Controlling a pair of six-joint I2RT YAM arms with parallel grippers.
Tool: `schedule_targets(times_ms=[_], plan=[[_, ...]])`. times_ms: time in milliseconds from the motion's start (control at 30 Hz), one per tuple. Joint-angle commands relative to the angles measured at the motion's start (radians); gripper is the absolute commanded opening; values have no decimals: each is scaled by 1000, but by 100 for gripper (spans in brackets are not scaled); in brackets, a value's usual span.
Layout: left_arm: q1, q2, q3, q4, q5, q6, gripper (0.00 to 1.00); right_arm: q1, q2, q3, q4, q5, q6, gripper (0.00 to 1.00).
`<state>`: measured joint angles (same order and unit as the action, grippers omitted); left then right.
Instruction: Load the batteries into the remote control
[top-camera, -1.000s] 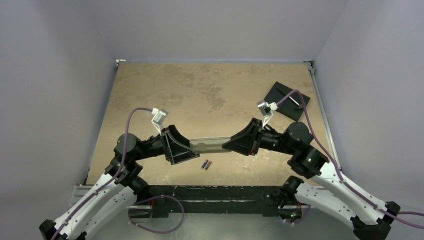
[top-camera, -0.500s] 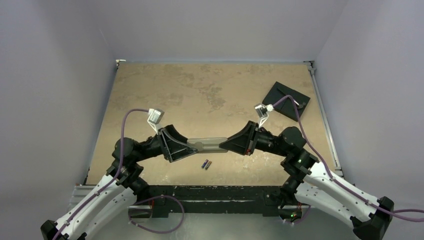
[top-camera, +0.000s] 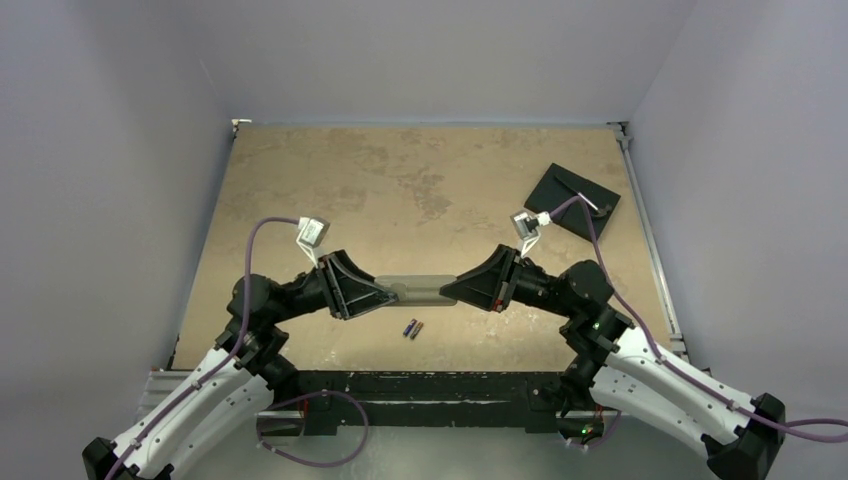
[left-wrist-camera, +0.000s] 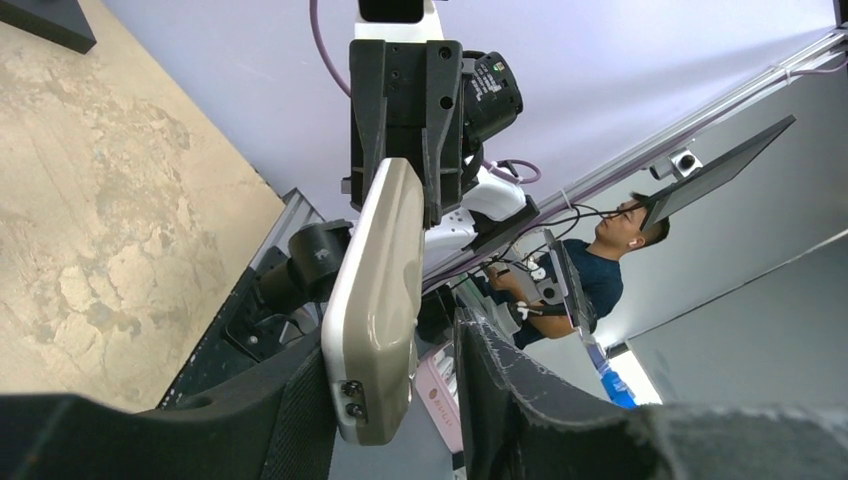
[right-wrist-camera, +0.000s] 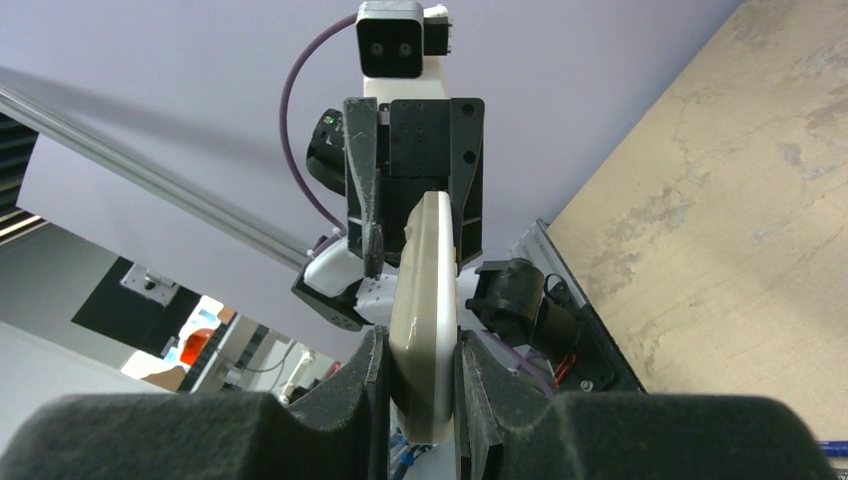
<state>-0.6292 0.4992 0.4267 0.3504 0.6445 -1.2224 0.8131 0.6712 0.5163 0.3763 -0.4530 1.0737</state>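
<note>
Top cam hi + behind, looking down, wrist cams close, face-to-face, share remote control (left-wrist-camera: 375, 290)

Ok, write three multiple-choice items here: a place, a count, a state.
1. Where do the batteries lie?
A) at the far edge
B) held in the air
C) on the table, by its near edge

2. How many batteries show?
A) two
B) one
C) four

3. The right end effector is:
A) open and empty
B) shut on the remote control
C) shut on a battery

C: they lie on bare tabletop. A: a pair, side by side. B: both fingers press its sides.
</note>
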Motion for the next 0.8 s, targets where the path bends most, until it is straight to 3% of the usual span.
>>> schedule_targets(times_ms=[0, 200, 267, 367, 400, 500, 767], plan=[[1, -1, -2, 58, 2, -11, 40, 1, -14, -7, 53, 55, 9, 0], [1, 5, -4, 59, -2, -9, 25, 1, -19, -24, 62, 56, 14, 0], [1, 6, -5, 55, -8, -8, 14, 0, -23, -29, 64, 55, 14, 0], [0, 10, -13, 68, -18, -11, 9, 1, -25, -39, 64, 49, 11, 0], [1, 12, -14, 73, -19, -14, 2, 0, -24, -42, 62, 48, 10, 0], [1, 17, -18, 74, -27, -13, 0, 0, -24, -51, 58, 40, 3, 0], [1, -4, -3, -39, -74, 46, 0, 0, -55, -19, -64, 71, -57, 41]])
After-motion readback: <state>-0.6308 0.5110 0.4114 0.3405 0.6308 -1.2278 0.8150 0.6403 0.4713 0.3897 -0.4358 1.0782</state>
